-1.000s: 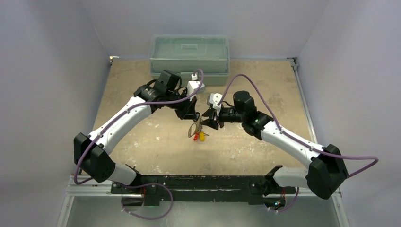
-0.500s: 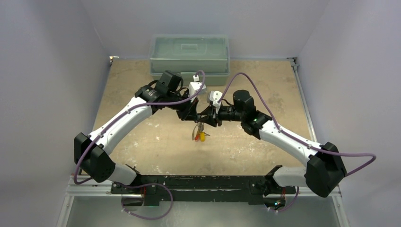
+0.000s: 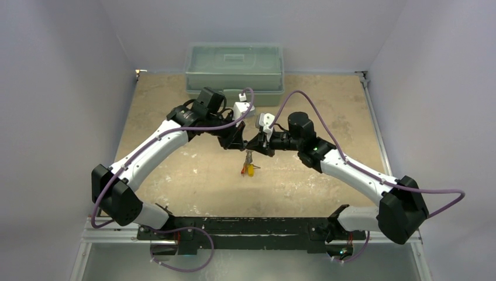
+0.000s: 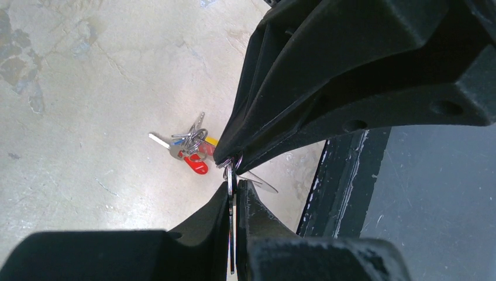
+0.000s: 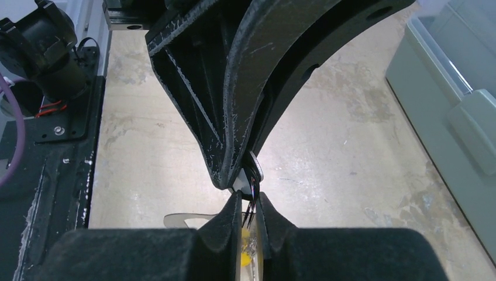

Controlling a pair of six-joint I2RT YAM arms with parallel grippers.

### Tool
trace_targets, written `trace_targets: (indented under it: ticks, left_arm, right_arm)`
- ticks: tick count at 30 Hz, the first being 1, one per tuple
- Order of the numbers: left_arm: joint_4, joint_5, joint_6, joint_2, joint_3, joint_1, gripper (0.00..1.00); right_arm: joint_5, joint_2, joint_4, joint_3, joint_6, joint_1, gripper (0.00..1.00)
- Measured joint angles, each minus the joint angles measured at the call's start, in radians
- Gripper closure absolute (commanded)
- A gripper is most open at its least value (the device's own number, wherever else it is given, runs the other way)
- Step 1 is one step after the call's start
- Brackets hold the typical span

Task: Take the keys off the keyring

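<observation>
My left gripper (image 3: 242, 143) and right gripper (image 3: 254, 146) meet tip to tip above the table's middle. In the left wrist view my left gripper (image 4: 233, 190) is shut on a thin grey metal piece seen edge-on, the keyring (image 4: 232, 225). Its rounded end shows in the right wrist view (image 5: 256, 171). My right gripper (image 5: 248, 202) is shut on thin dark rings of the keys, with a yellow tag (image 5: 245, 243) below. The keys (image 3: 248, 170) hang under both grippers. The bunch (image 4: 190, 143) includes a red tag (image 4: 197, 165).
A translucent lidded bin (image 3: 234, 67) stands at the table's back edge and also shows in the right wrist view (image 5: 450, 88). The black base rail (image 3: 245, 225) runs along the near edge. The worn tan tabletop (image 3: 175, 175) lies below.
My right gripper has closed up against the left one. The bunch has stayed at about the same height and now hangs straight; the grey loop no longer sticks out to the left.
</observation>
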Motion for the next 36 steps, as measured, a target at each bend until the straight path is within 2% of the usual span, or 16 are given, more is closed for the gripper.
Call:
trace_targets:
  ticks: [3,20,23,29,36]
  left_arm:
    - [-0.005,0.0,0.01,0.0,0.0,0.0,1.0]
    - [-0.016,-0.01,0.014,0.001,0.0,0.0,1.0]
    - [-0.02,-0.002,0.024,0.005,0.0,0.001,1.0]
    - [-0.048,0.005,0.042,0.061,0.068,0.004,1.0]
    - [-0.13,-0.047,0.158,0.132,0.155,0.008,1.0]
  right_arm:
    - [0.0,0.0,-0.002,-0.001,-0.006,0.0,1.0]
    - [0.002,-0.029,0.013,-0.031,-0.016,0.0,1.0]
    - [0.001,-0.029,0.011,-0.032,-0.017,0.0,0.75]
    - [-0.002,-0.029,-0.01,-0.032,-0.018,-0.001,0.61]
    - [-0.006,-0.043,-0.069,-0.032,-0.008,-0.05,0.42]
